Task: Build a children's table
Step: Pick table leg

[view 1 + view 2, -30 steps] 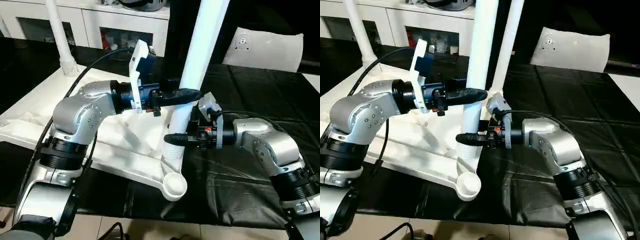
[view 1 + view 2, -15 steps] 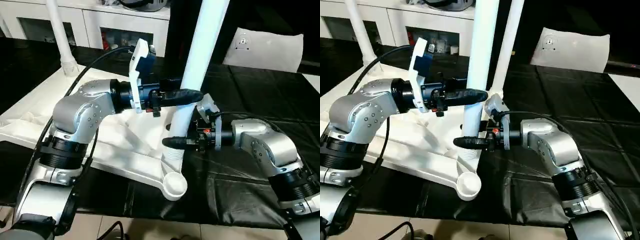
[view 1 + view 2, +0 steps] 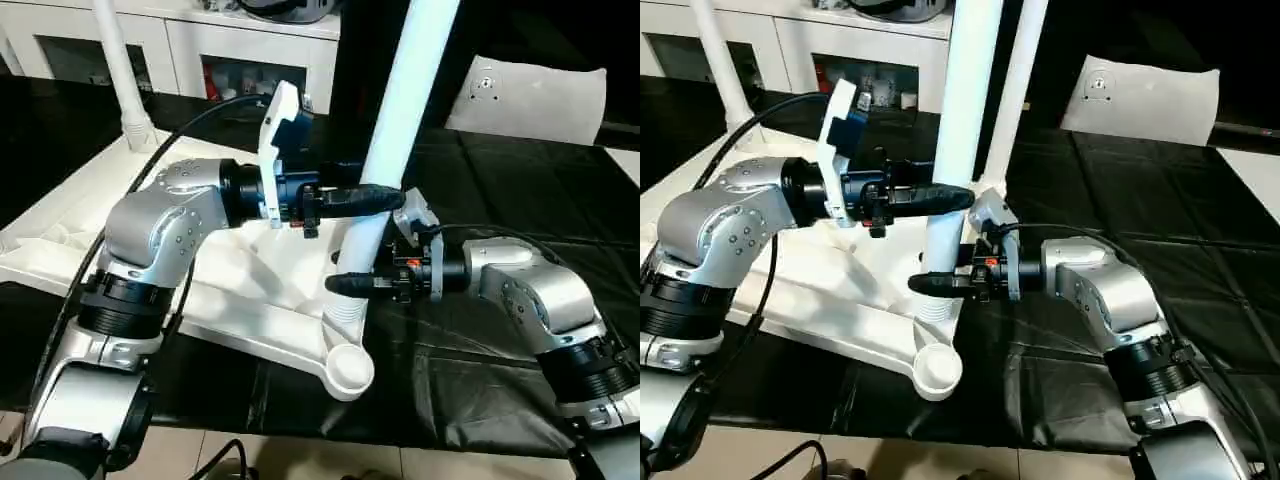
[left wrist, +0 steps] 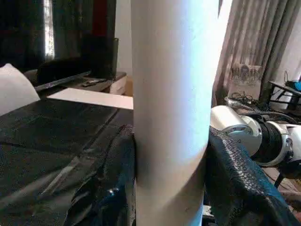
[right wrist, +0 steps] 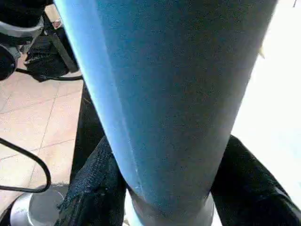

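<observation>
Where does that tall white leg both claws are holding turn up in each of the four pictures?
Left eye view: leg slants up from the tabletop, centre.
Right eye view: upright, centre.
Left wrist view: fills the middle, between black fingers.
Right wrist view: bluish column between black fingers.
Shared landmark: the leg's ribbed foot.

Silver jointed forearms point(image 3: 160, 225), black cables, white wrist bracket point(image 3: 275, 150), black textured pincer fingers point(image 4: 235, 174).
</observation>
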Motion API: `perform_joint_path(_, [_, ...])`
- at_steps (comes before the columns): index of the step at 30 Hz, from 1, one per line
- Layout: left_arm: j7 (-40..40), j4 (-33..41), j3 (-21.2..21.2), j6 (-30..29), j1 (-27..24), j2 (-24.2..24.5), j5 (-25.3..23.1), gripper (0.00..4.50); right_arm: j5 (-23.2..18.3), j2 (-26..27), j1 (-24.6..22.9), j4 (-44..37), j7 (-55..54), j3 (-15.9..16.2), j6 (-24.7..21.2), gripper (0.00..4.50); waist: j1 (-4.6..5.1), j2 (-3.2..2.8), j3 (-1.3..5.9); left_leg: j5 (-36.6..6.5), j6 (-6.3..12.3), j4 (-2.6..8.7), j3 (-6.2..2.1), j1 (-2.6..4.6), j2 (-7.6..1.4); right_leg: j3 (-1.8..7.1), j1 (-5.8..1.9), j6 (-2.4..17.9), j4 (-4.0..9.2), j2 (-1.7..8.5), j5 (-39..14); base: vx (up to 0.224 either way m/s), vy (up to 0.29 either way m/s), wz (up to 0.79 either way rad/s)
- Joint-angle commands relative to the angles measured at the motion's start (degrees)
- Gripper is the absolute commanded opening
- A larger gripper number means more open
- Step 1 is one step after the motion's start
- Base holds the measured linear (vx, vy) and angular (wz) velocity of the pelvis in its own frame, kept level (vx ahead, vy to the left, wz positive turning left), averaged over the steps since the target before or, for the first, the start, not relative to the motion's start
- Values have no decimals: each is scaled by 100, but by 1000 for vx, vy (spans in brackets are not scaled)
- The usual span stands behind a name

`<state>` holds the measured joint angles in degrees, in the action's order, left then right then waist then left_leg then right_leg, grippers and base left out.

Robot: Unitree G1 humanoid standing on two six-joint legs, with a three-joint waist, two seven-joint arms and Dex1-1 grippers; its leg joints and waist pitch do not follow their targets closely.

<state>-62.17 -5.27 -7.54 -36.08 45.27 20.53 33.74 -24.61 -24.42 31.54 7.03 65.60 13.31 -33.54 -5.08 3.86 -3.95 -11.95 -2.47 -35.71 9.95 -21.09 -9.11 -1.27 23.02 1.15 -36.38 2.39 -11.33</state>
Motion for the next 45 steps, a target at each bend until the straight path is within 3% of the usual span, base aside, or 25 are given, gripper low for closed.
perform_joint_path(1, [-74,23,-50,96,176,12,-112,176,-87,-92,-52,-36,155,-23,-91,210,-7,3,427,-179,115,390,-101,70,-373,252,-340,1371,353,561,-481,0,0,0])
perform_joint_path(12, [268,-65,71,110,266,-112,-185,176,-95,-4,-55,2,84,-71,-97,193,-12,-10,428,-225,92,387,-103,74,-372,252,-338,1390,356,557,-476,0,0,0])
perform_joint_path(16, [537,-36,447,-124,376,-381,245,176,-110,71,-103,-17,-18,-113,-86,192,-29,-23,435,-240,85,383,-105,68,-367,248,-349,1412,358,566,-456,0,0,0])
perform_joint_path(19, [817,290,836,-543,339,-708,966,246,-208,231,-167,-25,-278,-281,-154,191,-29,-30,443,-252,73,365,-105,53,-360,246,-358,1541,335,573,-328,0,0,0])
perform_joint_path(22, [1153,386,1048,-687,276,-922,1270,257,-338,360,-193,-71,-450,-425,-266,190,-27,-36,435,-276,78,370,-105,47,-369,242,-363,1589,350,564,-322,0,0,0])
perform_joint_path(31, [2042,698,1647,-704,-40,-1454,1724,328,-410,800,-393,-319,-1076,-720,-129,190,-35,-61,403,-602,-50,413,-110,81,-388,204,-326,1331,449,560,-925,0,0,0])
perform_joint_path(32, [2093,797,1677,-626,-114,-1479,1711,334,-382,847,-417,-347,-1161,-738,-71,190,-35,-94,402,-642,-78,418,-117,81,-387,199,-329,1281,449,563,-991,0,0,0])
perform_joint_path(34, [2289,906,1806,-457,-222,-1539,1706,369,-330,981,-448,-344,-1383,-839,116,190,-29,-80,401,-666,-122,427,-119,69,-397,196,-335,1208,463,572,-1046,0,0,0])
perform_joint_path(37, [2596,926,1966,-320,-294,-1538,1605,374,-310,1147,-449,-286,-1656,-1007,356,190,-19,-97,406,-728,-180,433,-122,62,-396,185,-338,1138,472,573,-1111,0,0,0])
perform_joint_path(39, [2757,858,1952,-165,-359,-1437,1278,396,-310,1200,-448,-290,-1732,-1063,431,190,-10,-104,402,-781,-209,448,-130,69,-402,178,-328,1036,476,556,-1162,0,0,0])
perform_joint_path(40, [3118,647,1902,115,-471,-1240,651,396,-276,1239,-472,-372,-1811,-1068,463,190,2,-104,392,-811,-199,466,-139,71,-409,177,-323,964,485,545,-1205,0,0,0])
perform_joint_path(42, [3359,506,1904,223,-526,-1161,391,411,-235,1236,-502,-441,-1849,-1015,464,190,16,-109,384,-877,-209,477,-146,75,-401,179,-319,775,501,534,-1352,0,0,0])
perform_joint_path(45, [3590,353,1590,409,-637,-900,-249,439,-149,1225,-547,-500,-1889,-918,477,190,7,-108,412,-737,-233,479,-159,78,-416,181,-311,726,474,548,-1200,0,0,0])
